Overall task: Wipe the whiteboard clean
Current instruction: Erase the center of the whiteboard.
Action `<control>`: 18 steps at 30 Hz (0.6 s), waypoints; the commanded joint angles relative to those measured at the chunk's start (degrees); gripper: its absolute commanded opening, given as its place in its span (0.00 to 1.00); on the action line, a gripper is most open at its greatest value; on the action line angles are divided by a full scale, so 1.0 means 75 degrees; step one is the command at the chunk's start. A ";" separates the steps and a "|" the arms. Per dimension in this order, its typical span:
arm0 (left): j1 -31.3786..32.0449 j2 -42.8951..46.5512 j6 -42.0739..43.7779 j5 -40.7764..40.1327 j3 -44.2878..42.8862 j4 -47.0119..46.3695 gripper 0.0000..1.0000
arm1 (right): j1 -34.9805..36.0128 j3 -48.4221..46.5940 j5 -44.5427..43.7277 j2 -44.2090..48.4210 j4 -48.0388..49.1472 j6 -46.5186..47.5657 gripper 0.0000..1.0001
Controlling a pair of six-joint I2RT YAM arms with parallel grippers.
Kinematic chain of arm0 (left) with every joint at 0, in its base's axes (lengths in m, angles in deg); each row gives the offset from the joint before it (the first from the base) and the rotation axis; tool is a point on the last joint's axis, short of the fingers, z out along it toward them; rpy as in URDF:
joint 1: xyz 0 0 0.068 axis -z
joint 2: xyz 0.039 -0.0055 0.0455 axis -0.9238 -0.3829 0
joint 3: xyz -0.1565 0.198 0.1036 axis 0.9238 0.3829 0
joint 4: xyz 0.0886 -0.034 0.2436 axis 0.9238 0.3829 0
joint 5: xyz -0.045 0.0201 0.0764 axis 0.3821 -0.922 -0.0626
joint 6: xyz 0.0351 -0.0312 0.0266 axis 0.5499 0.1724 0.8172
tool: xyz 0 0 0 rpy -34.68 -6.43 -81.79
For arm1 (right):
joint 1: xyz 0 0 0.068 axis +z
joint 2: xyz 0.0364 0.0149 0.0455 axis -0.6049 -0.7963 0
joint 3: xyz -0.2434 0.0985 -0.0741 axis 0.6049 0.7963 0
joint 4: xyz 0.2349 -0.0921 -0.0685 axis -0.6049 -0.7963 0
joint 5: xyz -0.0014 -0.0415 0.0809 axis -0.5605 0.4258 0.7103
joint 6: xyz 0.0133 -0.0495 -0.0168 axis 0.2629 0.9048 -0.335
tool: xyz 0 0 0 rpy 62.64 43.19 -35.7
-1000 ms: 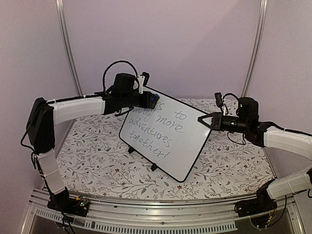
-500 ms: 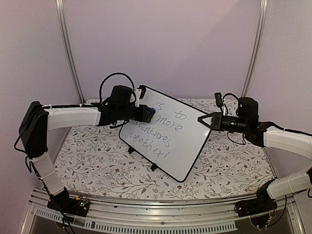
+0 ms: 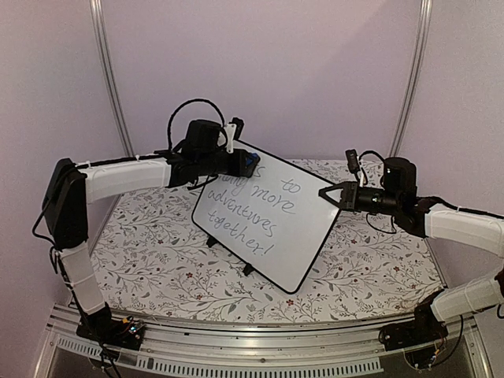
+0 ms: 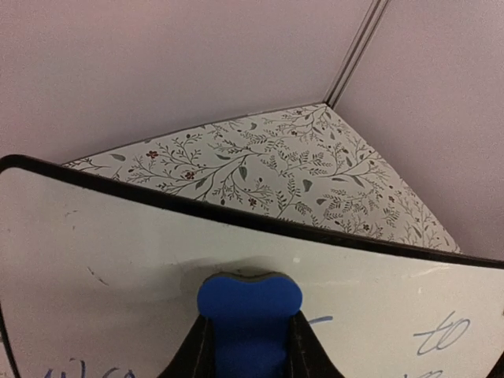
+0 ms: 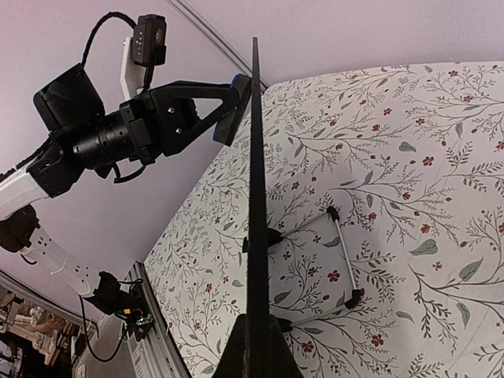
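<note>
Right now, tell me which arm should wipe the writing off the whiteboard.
Left: the left gripper holds the blue eraser against the whiteboard; the right gripper is clamped on its edge, steadying it.

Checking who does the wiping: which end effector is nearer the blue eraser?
Left. The left end effector is shut on the eraser at the upper corner of the whiteboard; the right end effector clamps its opposite edge.

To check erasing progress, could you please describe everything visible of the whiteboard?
The whiteboard is a glossy white rectangle with a thin black frame and rounded corners, propped tilted on small black feet on the floral table. It bears grey handwriting ending "more adventures together!". The right hand is shut on its right edge; the blue eraser in the left hand touches its upper left.
</note>
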State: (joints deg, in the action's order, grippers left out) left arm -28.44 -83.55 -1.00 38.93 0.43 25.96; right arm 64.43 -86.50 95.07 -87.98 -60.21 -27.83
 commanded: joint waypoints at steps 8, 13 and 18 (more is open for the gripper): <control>0.0443 0.0296 -0.0256 -0.0020 0.1763 -0.0272 0.00 | 0.0462 0.0022 0.1036 -0.0210 -0.0532 0.1035 0.00; 0.0394 0.0071 -0.0113 -0.0081 0.1183 -0.0196 0.00 | 0.0486 -0.0009 0.1077 -0.0254 -0.0495 0.0994 0.00; 0.0165 -0.0357 0.0042 0.0061 0.0118 0.0008 0.00 | 0.0501 -0.0048 0.1060 -0.0240 -0.0557 0.1002 0.00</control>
State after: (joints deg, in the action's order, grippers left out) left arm -26.36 -81.60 -2.02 38.30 6.81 23.53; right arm 64.43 -86.53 94.75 -88.57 -59.95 -28.71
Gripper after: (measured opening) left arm 0.253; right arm 0.038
